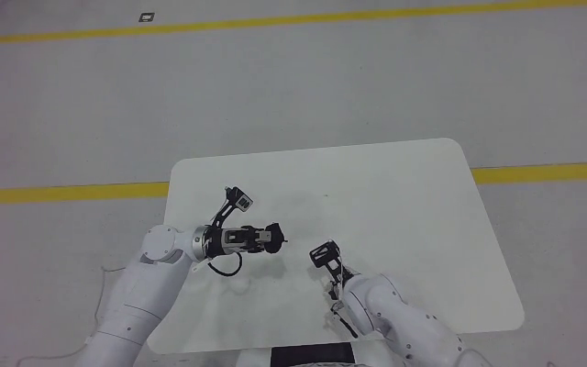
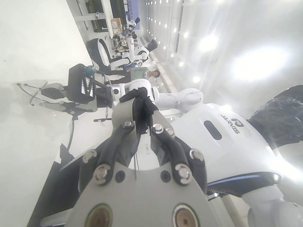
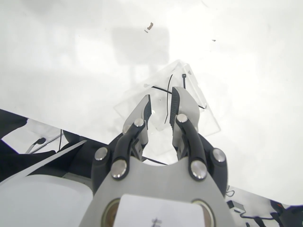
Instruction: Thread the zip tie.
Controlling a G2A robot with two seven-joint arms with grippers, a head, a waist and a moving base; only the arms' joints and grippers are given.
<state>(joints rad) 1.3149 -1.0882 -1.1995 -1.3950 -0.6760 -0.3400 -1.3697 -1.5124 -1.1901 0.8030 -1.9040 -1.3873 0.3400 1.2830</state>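
- My left gripper (image 2: 139, 109) was closed tight, its fingers pressed together on a thin black plastic zip tie (image 2: 135, 161).
- That zip tie ran as a fine straight strip from between the closed fingers back across my left palm plate.
- Some ragged black material sat at my left fingertips; I could not tell what it was.
- The landmark was a clear, flat, square-cornered plastic tray (image 3: 210, 121) lying on the white rounded table (image 1: 413, 183).
- My left gripper (image 1: 275, 237) was off to one side of the tray, apart from it, turned sideways with its fingertips pointing toward the tray.
- My right gripper (image 3: 161, 93) was above the tray, its jaws partly spread and holding nothing.
- Seen from the top, my right gripper (image 1: 340, 282) was near my left one, the two not touching.
- Inside the tray lay loose black zip ties (image 3: 168, 95), thin and slightly curved.
- One of them lay in the gap between my right fingers (image 3: 176, 102), close to one ribbed pad; I could not tell whether it touched.
- Another tie, with a small square head (image 3: 184, 76), lay in the tray just past my right fingertips.
- A third strip crossed the first at an angle, also inside the tray.
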